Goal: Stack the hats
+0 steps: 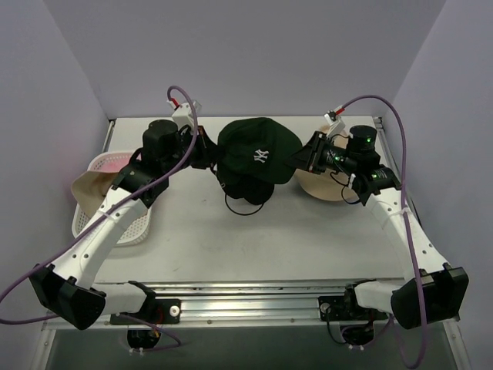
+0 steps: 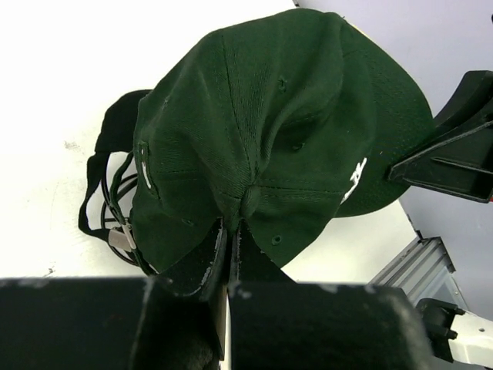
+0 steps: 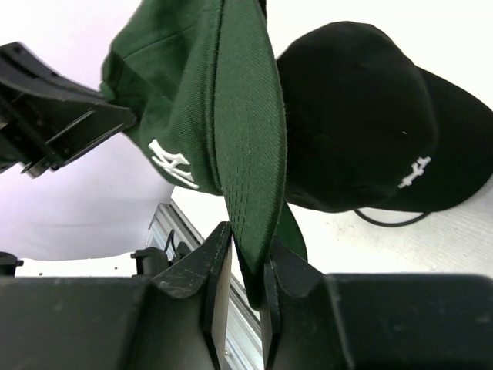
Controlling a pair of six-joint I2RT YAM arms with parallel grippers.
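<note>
A dark green baseball cap [image 1: 258, 150] with a white logo hangs in the air between both grippers, just above a black baseball cap [image 1: 248, 191] on the table. My left gripper [image 1: 209, 152] is shut on the rear of the green cap's crown [image 2: 269, 123], with the fabric pinched between its fingertips [image 2: 231, 231]. My right gripper [image 1: 302, 159] is opening around the green brim [image 3: 246, 131], which stands on edge between its fingers [image 3: 246, 247]. The black cap [image 3: 362, 116] lies beyond the brim. A beige hat [image 1: 320, 189] lies under my right arm.
A white perforated basket [image 1: 115, 223] stands at the left with a pink hat [image 1: 115, 160] and a beige hat [image 1: 91, 189] in it. A thin wire loop [image 1: 245, 206] pokes out under the black cap. Grey walls close three sides.
</note>
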